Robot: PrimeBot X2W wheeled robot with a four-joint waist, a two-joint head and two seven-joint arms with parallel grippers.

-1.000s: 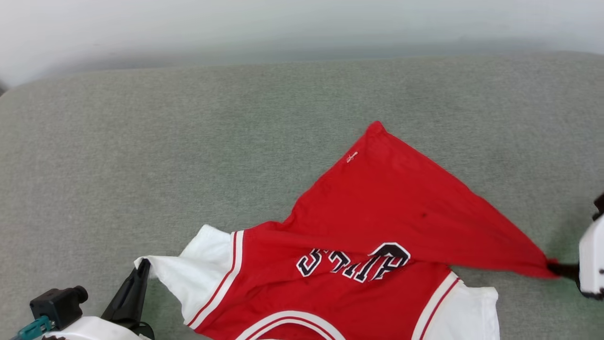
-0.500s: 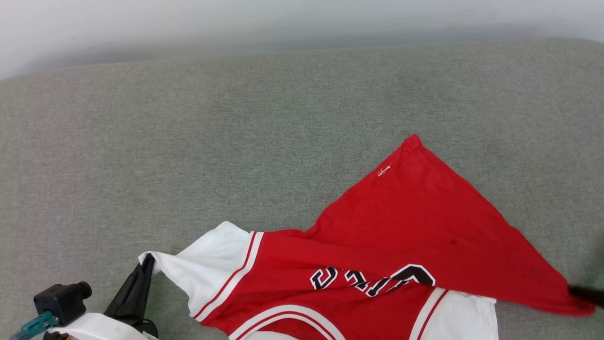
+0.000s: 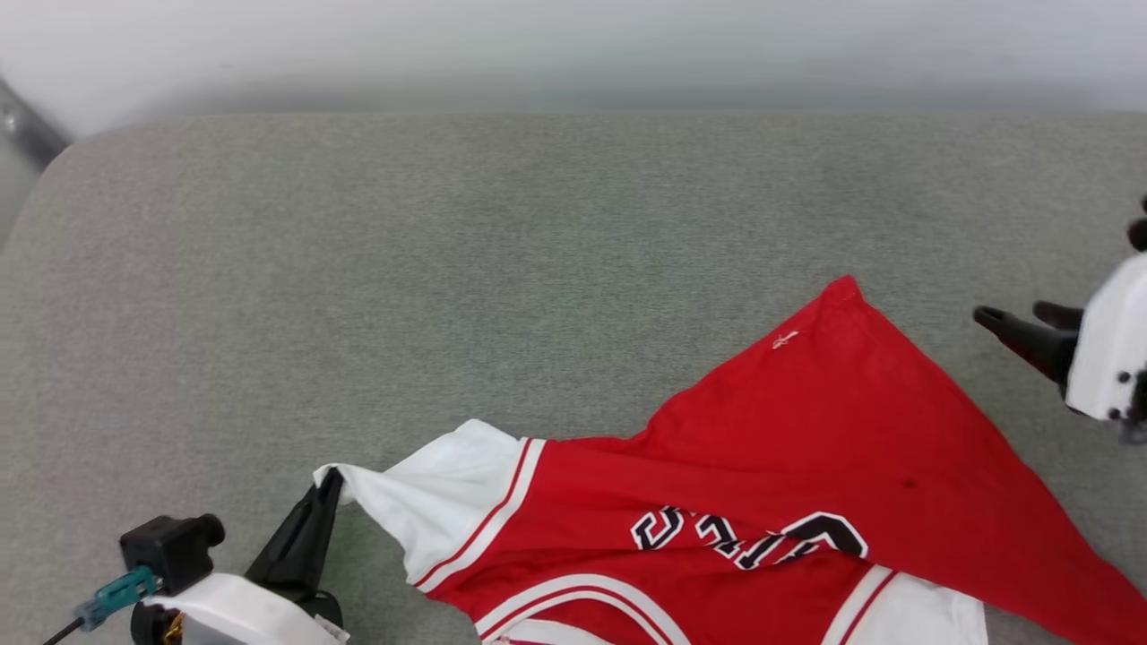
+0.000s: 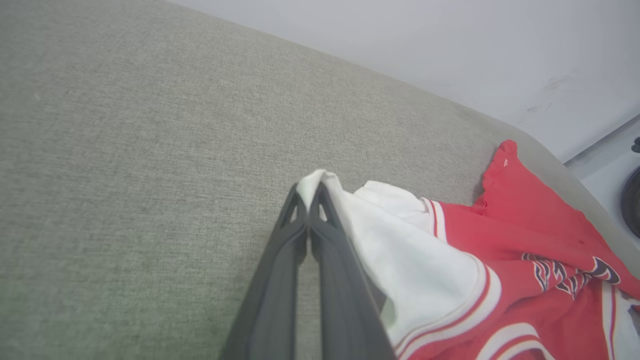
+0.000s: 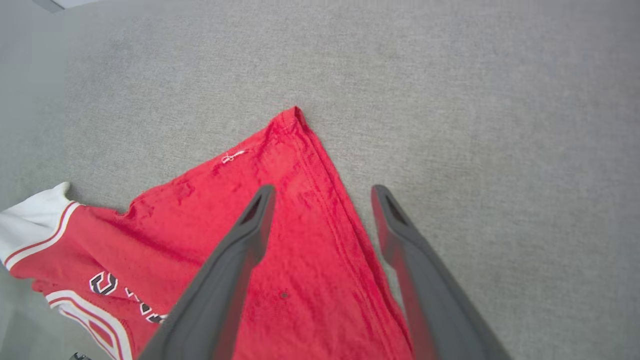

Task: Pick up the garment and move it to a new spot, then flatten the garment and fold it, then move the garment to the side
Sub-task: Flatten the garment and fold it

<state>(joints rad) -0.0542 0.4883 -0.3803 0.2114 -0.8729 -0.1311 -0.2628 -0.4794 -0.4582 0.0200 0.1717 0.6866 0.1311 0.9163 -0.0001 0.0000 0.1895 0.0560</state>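
— Head view: where does the red jersey T-shirt with white sleeves (image 3: 789,448) lie?
— Rumpled on the grey fabric bench (image 3: 448,269), collar nearest the robot, hem edge running diagonally away. The left tool (image 3: 330,485) is pinched on a white sleeve tip.
— And the right tool (image 3: 1013,313)?
— Spread wide and empty, to the right of the hem's far corner. I judge it the nearer arm for that corner.

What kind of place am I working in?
Likely an indoor folding station: a grey cloth-covered surface with a rounded corner, a plain pale wall behind it, a red jersey lying there.
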